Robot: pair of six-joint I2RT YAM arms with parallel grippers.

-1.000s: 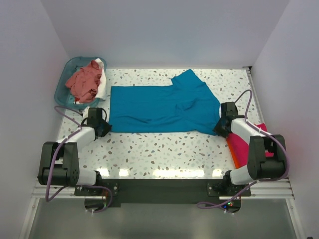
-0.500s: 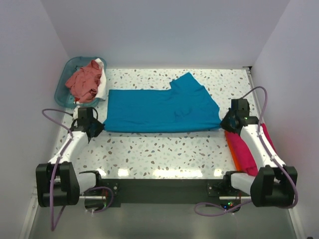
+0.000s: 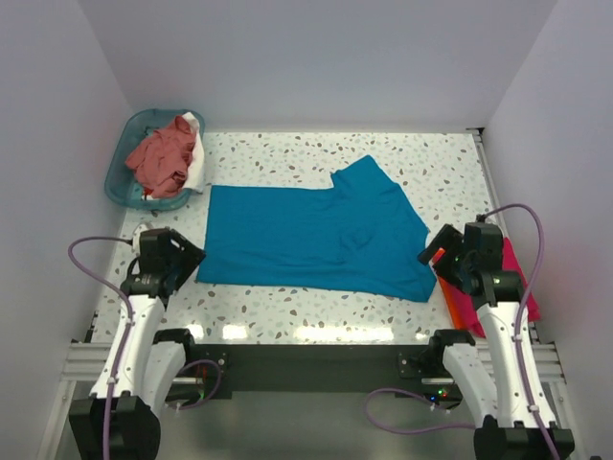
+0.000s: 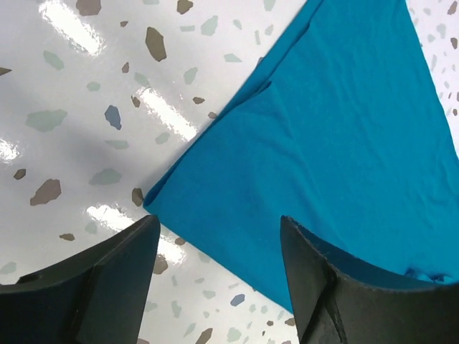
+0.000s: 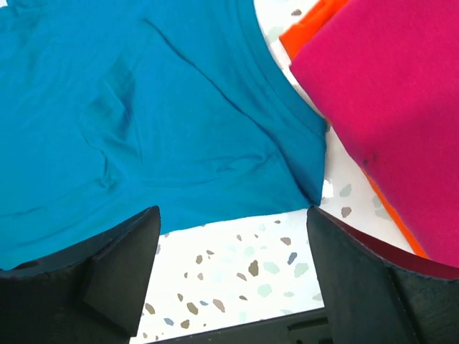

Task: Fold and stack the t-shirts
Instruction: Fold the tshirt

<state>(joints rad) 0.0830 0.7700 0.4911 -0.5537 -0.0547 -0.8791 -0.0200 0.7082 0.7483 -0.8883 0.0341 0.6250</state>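
On the table (image 3: 278, 158), teal t-shirt (image 3: 306, 235) flat, corners apparently just ahead of both spread jaws.

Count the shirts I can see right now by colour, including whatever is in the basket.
teal shirt: 1
magenta shirt: 1
orange shirt: 1
salmon shirt, in the basket: 1
white shirt, in the basket: 1
Total: 5 shirts showing; anything buried deeper in the basket can't be seen.
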